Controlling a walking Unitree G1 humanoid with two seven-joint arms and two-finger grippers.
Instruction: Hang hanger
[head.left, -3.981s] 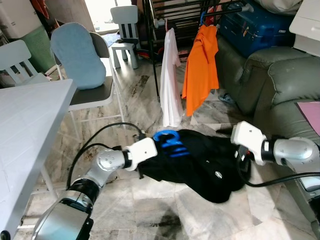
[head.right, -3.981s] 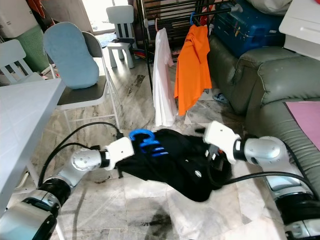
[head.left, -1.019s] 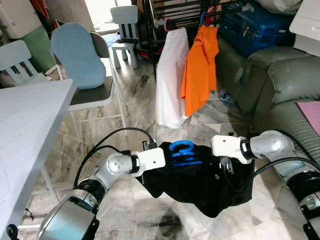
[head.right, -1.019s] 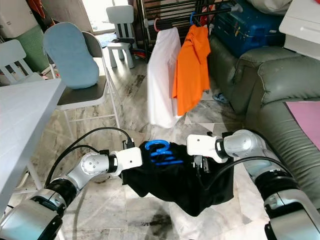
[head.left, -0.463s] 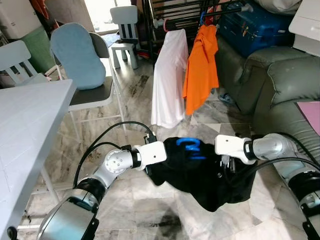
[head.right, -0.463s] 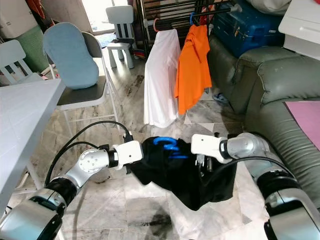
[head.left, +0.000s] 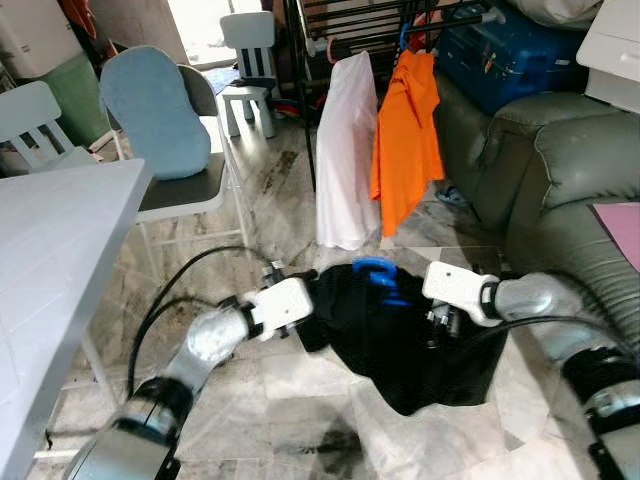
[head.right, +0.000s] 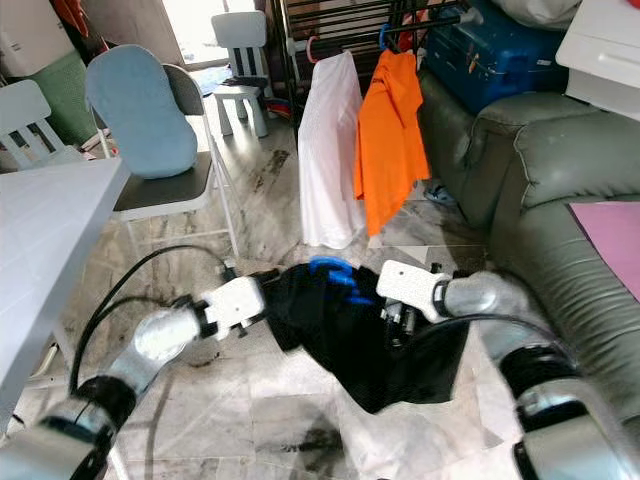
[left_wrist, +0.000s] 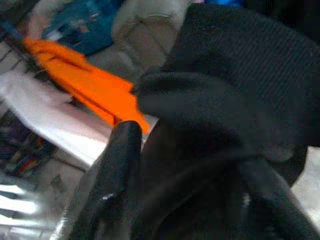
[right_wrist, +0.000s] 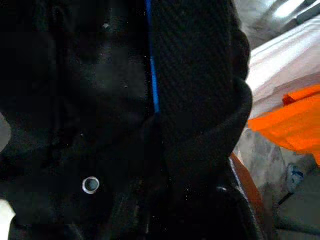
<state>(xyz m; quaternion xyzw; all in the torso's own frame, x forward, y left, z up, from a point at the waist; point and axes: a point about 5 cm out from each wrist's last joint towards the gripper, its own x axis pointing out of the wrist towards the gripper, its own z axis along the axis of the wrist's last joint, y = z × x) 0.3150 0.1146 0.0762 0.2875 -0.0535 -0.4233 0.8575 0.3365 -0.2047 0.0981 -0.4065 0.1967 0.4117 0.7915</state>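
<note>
While my left gripper is open at its left edge and my right gripper clenches the black shirt on its blue hanger, it hangs low, well short of the rack, so hanging seems left.

Garment on hanger is held low over the floor, between open left gripper at its left edge and right gripper on its right. Rack stands behind, two shirts hanging side by side: left shirt, right shirt. Sofa to the right, suitcase behind it. Table at left, chair behind the table, small chair farther back.
</note>
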